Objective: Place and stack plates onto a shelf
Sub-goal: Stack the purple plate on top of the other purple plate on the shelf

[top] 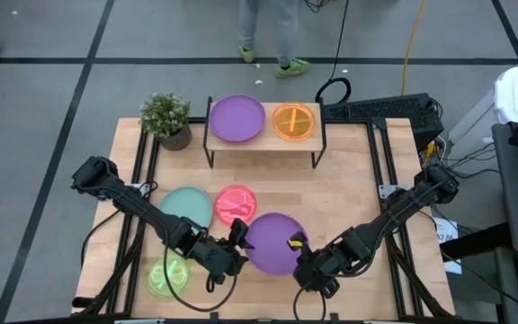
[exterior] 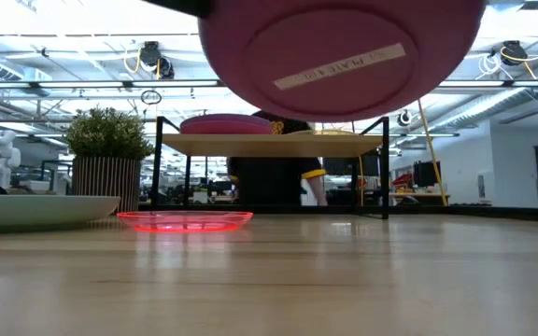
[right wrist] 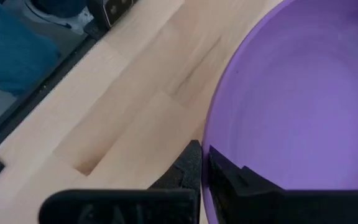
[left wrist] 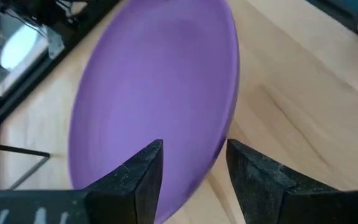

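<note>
I see the shelf point(top: 263, 144), a low light-wood board on black legs, at the table's far edge, carrying a purple plate point(top: 236, 118) and a translucent orange plate point(top: 294, 121) side by side. Near front: a second purple plate point(top: 272, 241) raised off the wood; teal plate point(top: 187, 207), pink plate point(top: 235, 204) and lime-green plate point(top: 165, 275) lie flat.

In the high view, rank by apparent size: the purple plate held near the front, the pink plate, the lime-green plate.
1. Purple plate, though it is lifted nearer the camera.
2. and 3. Pink plate and lime-green plate look alike; the left arm partly covers the green one.
</note>
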Robot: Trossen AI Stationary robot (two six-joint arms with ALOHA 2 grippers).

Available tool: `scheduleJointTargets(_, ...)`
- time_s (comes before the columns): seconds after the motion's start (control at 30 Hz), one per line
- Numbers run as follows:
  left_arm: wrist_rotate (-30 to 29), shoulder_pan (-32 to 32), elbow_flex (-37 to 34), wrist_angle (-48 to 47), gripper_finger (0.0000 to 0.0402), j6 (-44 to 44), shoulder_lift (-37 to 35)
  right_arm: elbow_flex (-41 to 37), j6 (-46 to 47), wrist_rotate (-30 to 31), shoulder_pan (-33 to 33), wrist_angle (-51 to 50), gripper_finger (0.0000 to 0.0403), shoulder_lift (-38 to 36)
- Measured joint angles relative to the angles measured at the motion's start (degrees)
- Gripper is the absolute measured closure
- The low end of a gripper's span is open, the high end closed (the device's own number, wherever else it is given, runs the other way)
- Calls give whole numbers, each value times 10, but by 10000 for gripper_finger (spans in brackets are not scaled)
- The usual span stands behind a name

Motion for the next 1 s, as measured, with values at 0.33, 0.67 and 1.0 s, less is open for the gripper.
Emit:
scheduleJointTargets(0.33,9,-1,0,-19,263,-1,0,0,-7,-1,0,10,403,0)
scheduleJointTargets(0.67,30,-1,0,-18,324,18,0,0,-7,2,0,9,392,0)
scheduleJointTargets(1.0,25,-3,0,-18,326,17,0,0,-5,47,0,9,371,0)
